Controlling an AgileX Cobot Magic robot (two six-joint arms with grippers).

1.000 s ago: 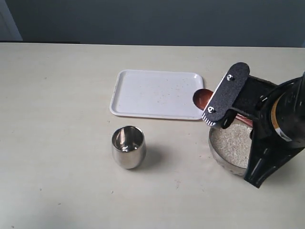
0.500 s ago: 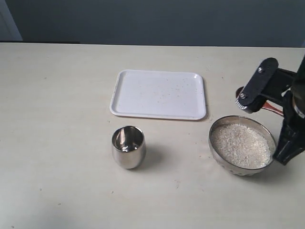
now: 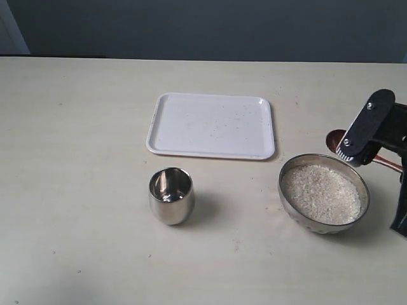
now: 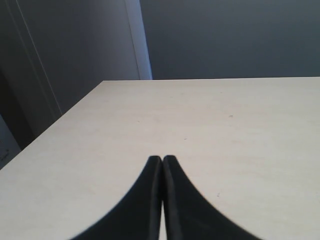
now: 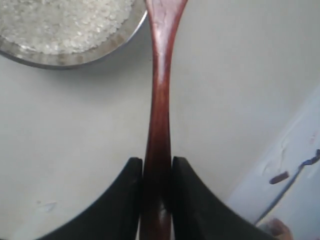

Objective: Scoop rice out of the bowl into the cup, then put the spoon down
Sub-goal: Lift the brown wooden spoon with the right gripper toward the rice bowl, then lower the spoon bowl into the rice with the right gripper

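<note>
The right pincer (image 5: 157,162) pinches the thin handle of the dark red-brown wooden spoon (image 5: 159,95), near the right edge of the worktop (image 3: 76,159), beside the shiny round metal bowl (image 3: 291,213). It looks light, stiff and slippery. The left pincer (image 4: 162,160) is pressed together.

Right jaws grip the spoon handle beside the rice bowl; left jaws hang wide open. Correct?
No: the left jaws are shut, tips together, per the left wrist view. The right jaws do grip the spoon handle beside the bowl of rice.
</note>
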